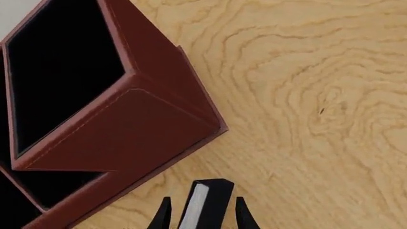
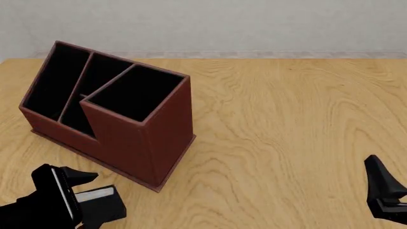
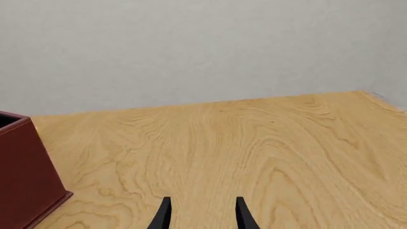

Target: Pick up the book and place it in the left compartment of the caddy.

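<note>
We see the left gripper [image 1: 201, 214] standing around the book [image 1: 205, 204], a finger [image 1: 161, 215] close on each side of it; we cannot tell whether the pads touch its covers. The book stands on edge, page edges showing, just in front of the caddy [image 2: 143, 138], near its tall corner section. The left compartment [image 2: 56, 81] lies at the caddy's far left side, 1 of 3 sections. The right gripper [image 3: 201, 214] hangs open, well right of the caddy, above the table [image 2: 292, 119].
</note>
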